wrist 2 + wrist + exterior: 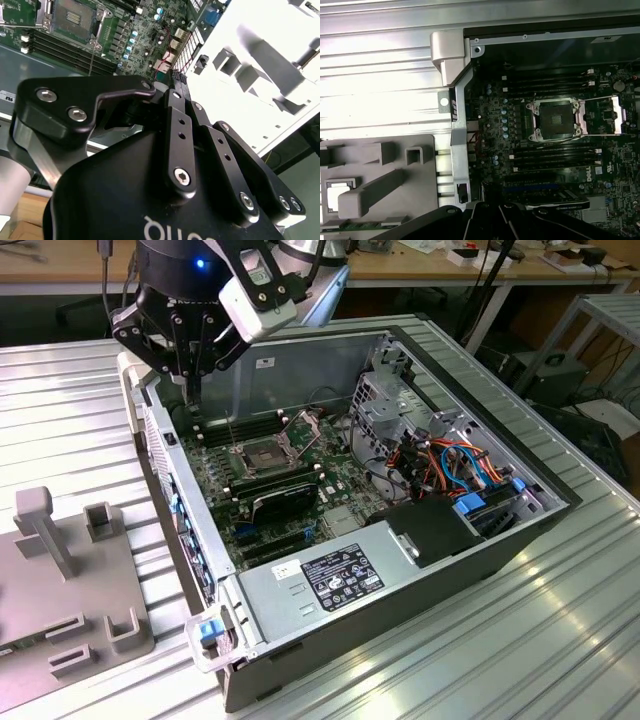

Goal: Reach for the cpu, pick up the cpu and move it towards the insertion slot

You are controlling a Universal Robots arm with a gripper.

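Observation:
The cpu [336, 192] shows in the first wrist view as a pale square lying in a recess of the grey holder block [380, 185]. The insertion slot [262, 452] [556, 120] sits on the green motherboard inside the open computer case. It has a dark centre and a shiny frame, and its retention plate [305, 425] [612, 115] is swung open. My gripper [192, 395] [175, 82] [487, 205] hangs above the case's back corner on the exterior view's left, between holder block and slot. Its fingers are drawn together with nothing between them.
The case wall [180, 510] stands between the holder block [60, 580] and the motherboard. Inside the case are a black card [285, 498], dark memory slots [550, 155], a metal drive cage [400, 400], coloured cables [450, 465] and a power supply [330, 575]. Everything rests on a ribbed metal table [480, 640].

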